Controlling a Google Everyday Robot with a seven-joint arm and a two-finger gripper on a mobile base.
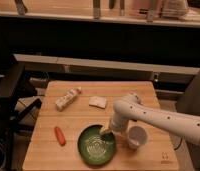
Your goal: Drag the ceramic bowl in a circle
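White arm bends, open pincer (106, 132) on ceramic bowl (95, 146).

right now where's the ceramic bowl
In the camera view, the ceramic bowl sits at the table's front edge, between the carrot and white cup; the tool is at its right rim.

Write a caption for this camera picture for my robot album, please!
Robot's gripper reaches into the green ceramic bowl on a wooden table, beside a white cup.
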